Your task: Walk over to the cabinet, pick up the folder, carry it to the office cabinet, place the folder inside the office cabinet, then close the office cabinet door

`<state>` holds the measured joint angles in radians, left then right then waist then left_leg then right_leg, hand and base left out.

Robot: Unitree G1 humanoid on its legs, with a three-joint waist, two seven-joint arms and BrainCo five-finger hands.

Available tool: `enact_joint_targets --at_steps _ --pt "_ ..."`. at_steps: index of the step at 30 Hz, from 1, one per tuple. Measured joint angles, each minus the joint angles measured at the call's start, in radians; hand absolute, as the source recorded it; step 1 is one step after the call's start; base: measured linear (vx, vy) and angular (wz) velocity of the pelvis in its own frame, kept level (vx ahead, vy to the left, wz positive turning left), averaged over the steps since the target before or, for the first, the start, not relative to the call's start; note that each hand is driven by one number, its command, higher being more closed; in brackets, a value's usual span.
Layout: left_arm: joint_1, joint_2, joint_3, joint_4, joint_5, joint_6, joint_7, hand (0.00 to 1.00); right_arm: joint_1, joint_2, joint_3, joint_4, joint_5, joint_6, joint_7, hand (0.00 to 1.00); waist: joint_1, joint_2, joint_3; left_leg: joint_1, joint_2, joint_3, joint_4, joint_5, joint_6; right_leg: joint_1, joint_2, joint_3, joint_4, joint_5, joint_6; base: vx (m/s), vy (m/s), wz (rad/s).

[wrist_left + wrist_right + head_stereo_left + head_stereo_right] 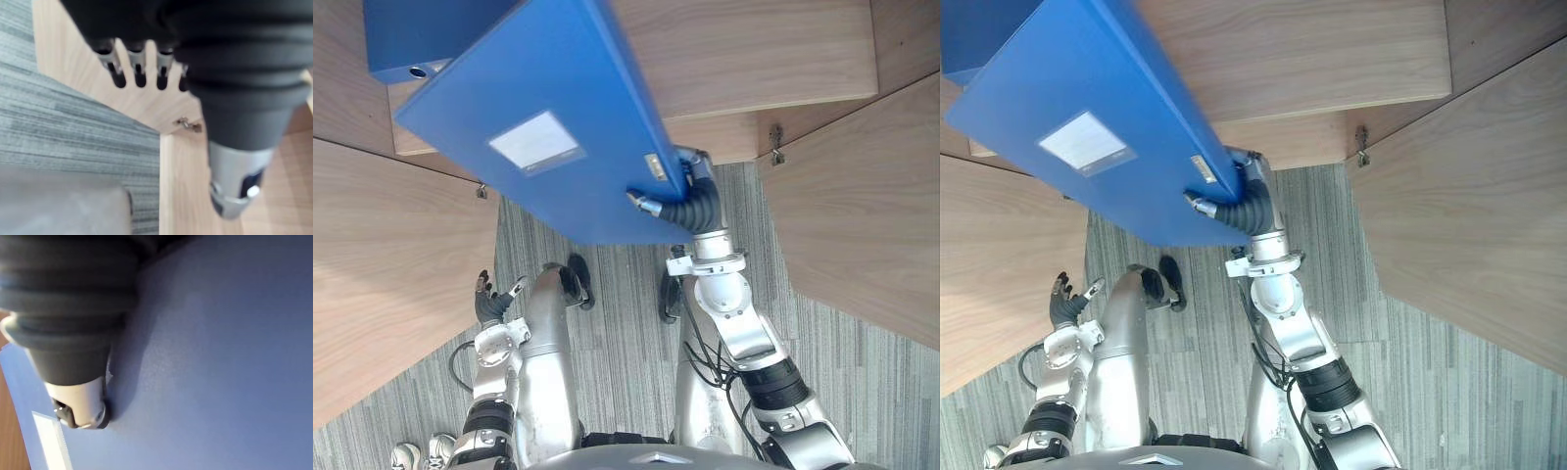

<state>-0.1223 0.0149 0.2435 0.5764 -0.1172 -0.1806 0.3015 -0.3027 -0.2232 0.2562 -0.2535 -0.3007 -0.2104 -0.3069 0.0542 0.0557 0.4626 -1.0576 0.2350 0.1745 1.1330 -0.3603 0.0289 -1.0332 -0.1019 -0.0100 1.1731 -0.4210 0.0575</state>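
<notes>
Folder (pixel 558 127) held aloft at the office cabinet (pixel 754 59)
Right hand (pixel 697 201) grasps the blue folder at its near corner, with the thumb pressed on the labelled face. The folder tilts upward between the 2 open doors (pixel 862 215), its far end over the wooden shelf, near another blue box file (pixel 401 39). Left hand (pixel 491 302) hangs low over the grey carpet (pixel 822 352), fingers straight and empty.

We see two silver-grey arms, the left arm (pixel 497 345) and the right arm (pixel 736 318), each ringed by black bands. The left robot hand (pixel 492 304) and right robot hand (pixel 693 196) wear dark ribbed covers; their fingers (pixel 139 68) are silver, dark-tipped.
</notes>
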Motion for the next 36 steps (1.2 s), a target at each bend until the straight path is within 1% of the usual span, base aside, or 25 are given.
enact_joint_targets --at_steps 2,3,4,5,8,9,11,15,18,20,21,22,26,27,29,31,33,35,36 --pt "0.000 -0.001 0.002 -0.006 -0.019 0.000 0.000 0.00 -0.008 0.000 -0.028 0.015 0.130 -0.004 0.025 1.00 0.003 0.000 0.000 -0.006 0.000 -0.006 0.000 0.000 -0.001 0.000 -0.001 -0.006 -0.001 -0.001 -0.002 -0.04 -0.052 0.05" --pt "0.000 -0.002 0.006 -0.007 -0.022 0.000 0.000 0.00 -0.015 0.001 -0.033 0.027 0.152 -0.007 0.031 1.00 0.004 0.000 0.000 -0.006 0.000 -0.007 0.000 0.000 -0.001 0.000 -0.001 -0.007 -0.001 -0.001 -0.002 -0.03 -0.050 0.02" --pt "0.000 -0.006 0.015 -0.007 -0.032 0.001 0.000 0.00 -0.028 0.001 -0.041 0.045 0.200 -0.008 0.044 1.00 0.004 0.000 0.000 -0.006 0.000 -0.007 -0.001 0.000 -0.001 0.000 -0.001 -0.007 -0.001 -0.001 -0.003 -0.03 -0.050 0.01" --pt "0.000 -0.012 0.030 -0.007 -0.040 0.003 0.000 0.00 -0.041 -0.001 -0.057 0.070 0.276 -0.008 0.058 1.00 0.006 0.000 0.000 -0.007 0.000 -0.008 -0.002 0.000 -0.001 -0.001 -0.001 -0.009 -0.001 -0.002 -0.003 -0.03 -0.050 0.01" --pt "0.000 -0.017 0.039 -0.006 -0.061 0.004 -0.001 0.00 -0.056 -0.001 -0.087 0.092 0.386 -0.008 0.081 1.00 0.011 0.000 0.000 -0.010 -0.001 -0.011 -0.004 0.000 -0.001 -0.002 -0.001 -0.013 -0.002 -0.003 -0.006 -0.02 -0.050 0.02" --pt "0.000 -0.017 0.039 -0.007 -0.075 0.004 -0.002 0.00 -0.072 -0.001 -0.105 0.109 0.442 -0.012 0.086 1.00 0.010 0.000 0.000 -0.014 -0.001 -0.014 -0.005 0.001 -0.002 -0.003 -0.001 -0.016 -0.005 -0.003 -0.006 -0.02 -0.044 0.03" --pt "0.000 -0.016 0.040 -0.012 -0.078 0.001 -0.003 0.00 -0.112 -0.001 -0.133 0.135 0.541 -0.015 0.084 1.00 0.011 -0.001 0.000 -0.025 -0.004 -0.017 -0.012 0.008 -0.001 -0.011 -0.004 -0.022 -0.011 -0.002 -0.008 -0.02 -0.043 0.07" --pt "-0.002 -0.021 0.059 -0.011 -0.101 0.001 -0.001 0.00 -0.235 0.002 -0.204 0.234 0.729 -0.040 0.074 1.00 0.012 -0.008 0.004 -0.029 -0.016 -0.021 -0.040 0.025 -0.005 -0.014 -0.013 -0.032 -0.027 0.000 -0.010 -0.01 -0.054 0.10" --pt "-0.002 -0.021 0.071 -0.012 -0.124 -0.001 0.010 0.00 -0.317 0.002 -0.228 0.283 0.829 -0.059 0.037 1.00 0.013 -0.013 0.007 -0.038 -0.017 -0.031 -0.046 0.029 -0.009 -0.014 -0.013 -0.043 -0.034 0.000 -0.011 -0.01 -0.060 0.06" --pt "-0.005 -0.020 0.073 -0.013 -0.148 -0.005 0.023 0.00 -0.397 0.007 -0.266 0.335 0.915 -0.086 0.006 1.00 0.018 -0.017 0.010 -0.047 -0.020 -0.042 -0.056 0.038 -0.012 -0.015 -0.016 -0.056 -0.042 0.001 -0.011 -0.01 -0.059 0.12" --pt "-0.005 -0.020 0.073 -0.013 -0.154 -0.007 0.023 0.00 -0.418 0.007 -0.276 0.352 0.929 -0.091 -0.003 1.00 0.021 -0.019 0.011 -0.047 -0.021 -0.042 -0.058 0.039 -0.014 -0.015 -0.016 -0.057 -0.043 0.001 -0.011 -0.01 -0.057 0.09" --pt "-0.005 -0.021 0.073 -0.011 -0.159 -0.007 0.027 0.00 -0.454 0.007 -0.298 0.379 0.967 -0.092 -0.010 1.00 0.026 -0.019 0.011 -0.049 -0.023 -0.044 -0.063 0.042 -0.014 -0.015 -0.017 -0.060 -0.046 0.001 -0.011 -0.02 -0.058 0.12" --pt "-0.005 -0.026 0.073 -0.012 -0.185 -0.016 0.045 0.00 -0.558 0.001 -0.335 0.469 1.081 -0.096 -0.039 1.00 0.026 -0.019 0.011 -0.075 -0.038 -0.077 -0.074 0.057 -0.024 -0.017 -0.028 -0.092 -0.055 0.000 -0.011 -0.02 -0.055 0.17" --pt "-0.005 -0.027 0.073 -0.013 -0.186 -0.017 0.045 0.00 -0.572 0.000 -0.345 0.480 1.089 -0.097 -0.043 1.00 0.028 -0.019 0.011 -0.079 -0.042 -0.082 -0.076 0.060 -0.024 -0.019 -0.030 -0.097 -0.055 0.000 -0.011 -0.03 -0.054 0.25" --pt "-0.005 -0.034 0.073 -0.012 -0.212 -0.017 0.066 0.00 -0.628 -0.006 -0.370 0.533 1.148 -0.110 -0.053 1.00 0.029 -0.020 0.012 -0.098 -0.054 -0.090 -0.091 0.076 -0.024 -0.030 -0.040 -0.108 -0.060 0.001 -0.012 -0.04 -0.056 0.21" --pt "-0.005 -0.039 0.073 -0.011 -0.237 -0.018 0.075 0.00 -0.660 -0.006 -0.387 0.561 1.200 -0.113 -0.064 1.00 0.038 -0.020 0.012 -0.109 -0.058 -0.095 -0.094 0.083 -0.028 -0.039 -0.042 -0.112 -0.058 0.001 -0.012 -0.05 -0.063 0.13" --pt "-0.005 -0.041 0.073 -0.016 -0.254 -0.020 0.086 0.00 -0.694 -0.015 -0.396 0.591 1.232 -0.118 -0.081 1.00 0.037 -0.022 0.013 -0.120 -0.071 -0.096 -0.109 0.098 -0.027 -0.051 -0.053 -0.116 -0.058 0.002 -0.014 -0.05 -0.058 0.18" --pt "-0.004 -0.044 0.073 -0.017 -0.255 -0.026 0.096 0.00 -0.716 -0.025 -0.409 0.622 1.264 -0.119 -0.091 1.00 0.046 -0.022 0.013 -0.128 -0.071 -0.102 -0.109 0.100 -0.028 -0.056 -0.053 -0.122 -0.059 0.002 -0.015 -0.05 -0.056 0.08" --pt "-0.004 -0.045 0.073 -0.021 -0.255 -0.029 0.101 0.00 -0.729 -0.025 -0.427 0.633 1.289 -0.120 -0.097 1.00 0.045 -0.022 0.013 -0.135 -0.076 -0.112 -0.112 0.104 -0.030 -0.056 -0.056 -0.133 -0.062 0.002 -0.015 -0.05 -0.053 0.12"
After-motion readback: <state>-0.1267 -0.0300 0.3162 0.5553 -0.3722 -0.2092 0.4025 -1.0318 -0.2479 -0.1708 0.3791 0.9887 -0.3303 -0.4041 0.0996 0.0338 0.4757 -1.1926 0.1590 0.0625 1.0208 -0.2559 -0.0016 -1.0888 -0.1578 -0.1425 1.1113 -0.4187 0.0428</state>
